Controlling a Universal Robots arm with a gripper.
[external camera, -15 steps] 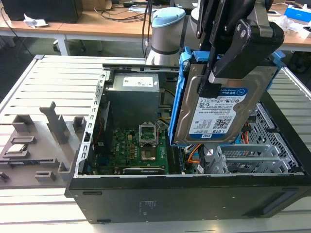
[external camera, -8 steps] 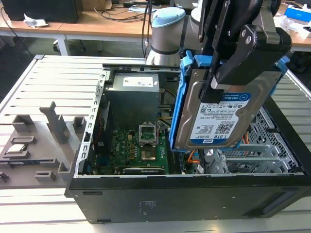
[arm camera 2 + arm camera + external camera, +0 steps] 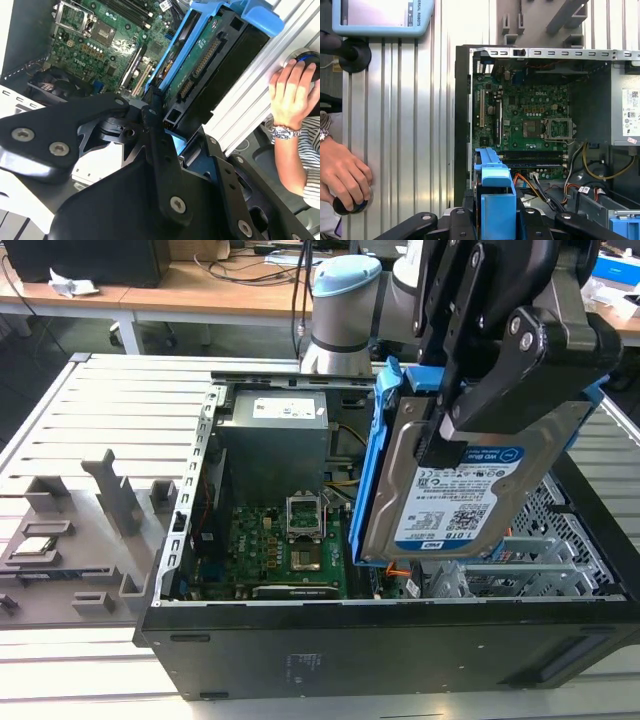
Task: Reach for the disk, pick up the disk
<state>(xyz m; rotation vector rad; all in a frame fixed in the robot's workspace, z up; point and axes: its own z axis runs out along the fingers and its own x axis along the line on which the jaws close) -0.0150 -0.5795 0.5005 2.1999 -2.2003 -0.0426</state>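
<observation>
silver disk (image 3: 455, 495) (blue rail frame, white-and-blue label) in the black gripper (image 3: 455, 435); green motherboard (image 3: 285, 550).

A white-and-blue barcode label is showing on the disk (image 3: 455, 510), right of centre in the exterior view. A white printed label is sitting on the power supply (image 3: 275, 420), upper centre.

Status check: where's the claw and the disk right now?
Claw shut on the disk. Disk tilted, lifted above the open computer case. Nothing blocking.
</observation>
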